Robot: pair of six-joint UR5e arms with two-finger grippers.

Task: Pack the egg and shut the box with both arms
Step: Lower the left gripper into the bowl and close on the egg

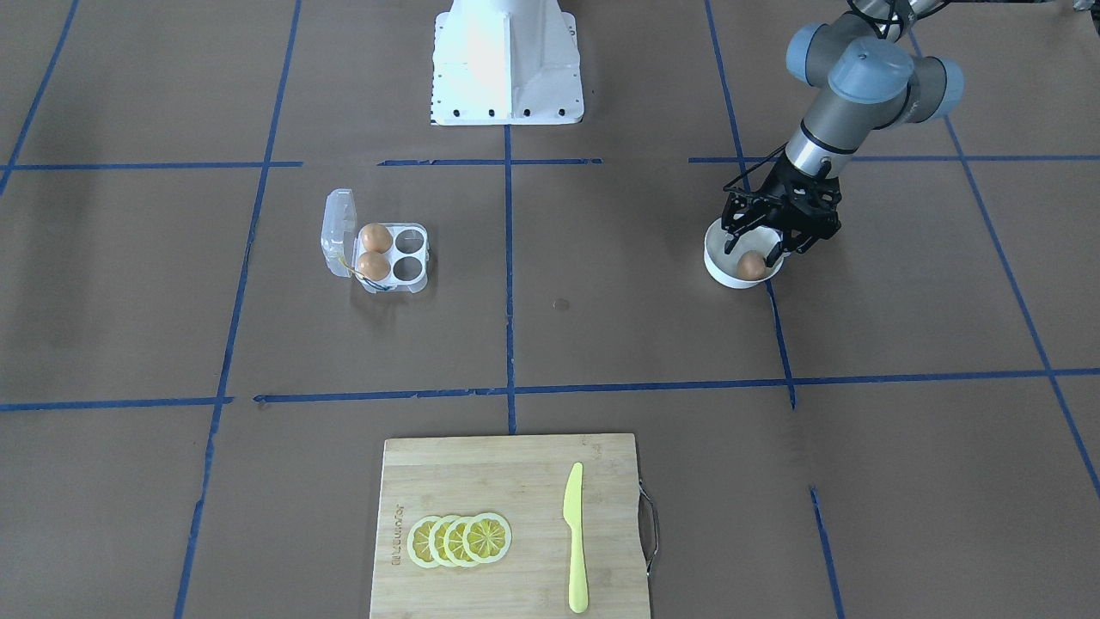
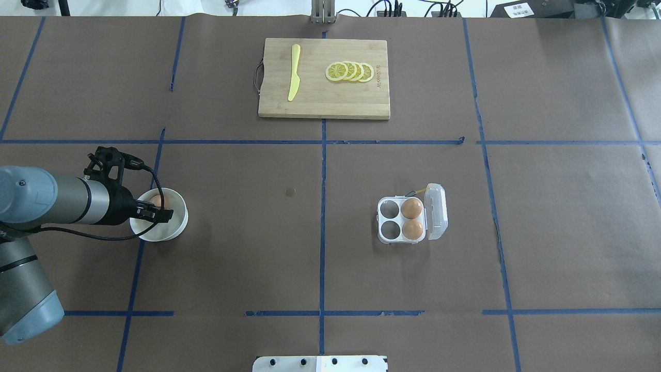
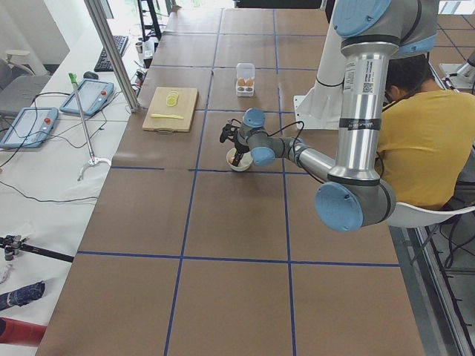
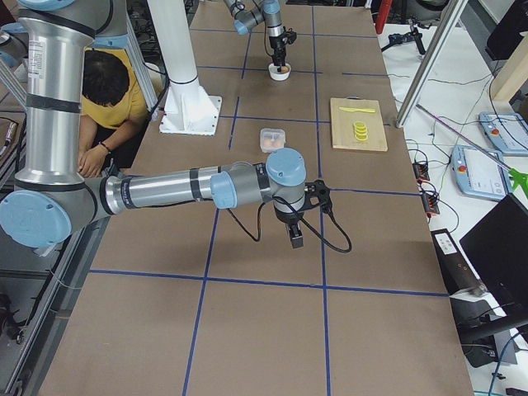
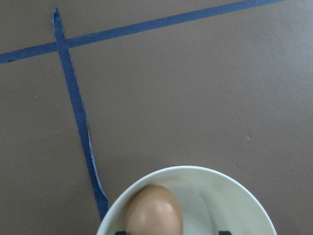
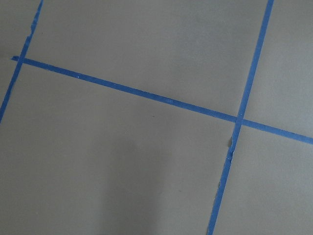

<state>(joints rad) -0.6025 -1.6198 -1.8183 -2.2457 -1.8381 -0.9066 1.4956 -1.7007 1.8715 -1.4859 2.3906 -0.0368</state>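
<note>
One brown egg (image 1: pixel 752 265) lies in a white bowl (image 1: pixel 720 268) on my left side; it also shows in the left wrist view (image 5: pixel 152 211) and the overhead view (image 2: pixel 154 198). My left gripper (image 1: pixel 758 251) is open and lowered into the bowl, its fingers on either side of the egg without closing on it. The clear box (image 1: pixel 406 254) stands open, its lid (image 1: pixel 338 230) raised, with two brown eggs (image 1: pixel 375 251) in two cells and two cells empty. My right gripper (image 4: pixel 295 236) hangs over bare table, far from the box; I cannot tell whether it is open or shut.
A wooden cutting board (image 1: pixel 507 481) with lemon slices (image 1: pixel 460 539) and a yellow knife (image 1: pixel 574 537) lies at the table's far edge. The white base block (image 1: pixel 507 69) stands between the arms. A person in yellow (image 3: pixel 430 141) sits beside the robot.
</note>
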